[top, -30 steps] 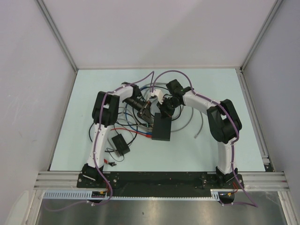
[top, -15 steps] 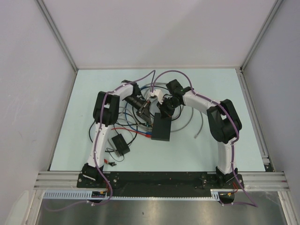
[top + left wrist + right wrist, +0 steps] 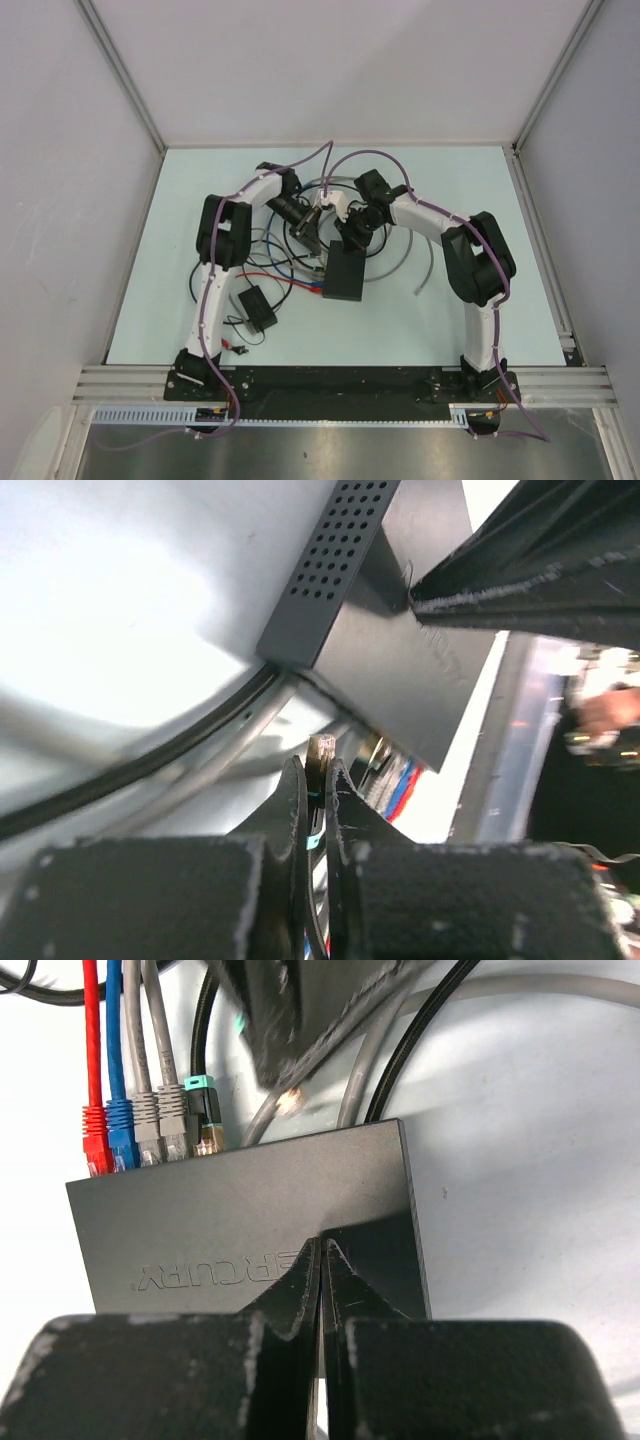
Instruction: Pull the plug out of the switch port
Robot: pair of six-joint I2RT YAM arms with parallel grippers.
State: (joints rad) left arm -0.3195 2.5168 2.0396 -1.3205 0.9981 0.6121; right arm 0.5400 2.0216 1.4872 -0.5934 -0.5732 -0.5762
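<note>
Switch box (image 3: 250, 1230) matt dk-grey plastic, perforated side; cables (image 3: 112, 1040) smooth plastic; table (image 3: 450, 300) matt.

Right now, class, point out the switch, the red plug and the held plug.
Switch (image 3: 250, 1225): right wrist view, top face.
Red plug (image 3: 96, 1138): right wrist view, its boot.
Held plug (image 3: 320, 752): left wrist view, its bare tip.

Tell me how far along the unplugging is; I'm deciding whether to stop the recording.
Done, it seems: one plug is out, its tip clear of the switch. In hand: the left end effector grips that plug while the right end effector, shut, rests on the switch. Remaining: release and retreat. Five cables are plugged in.
</note>
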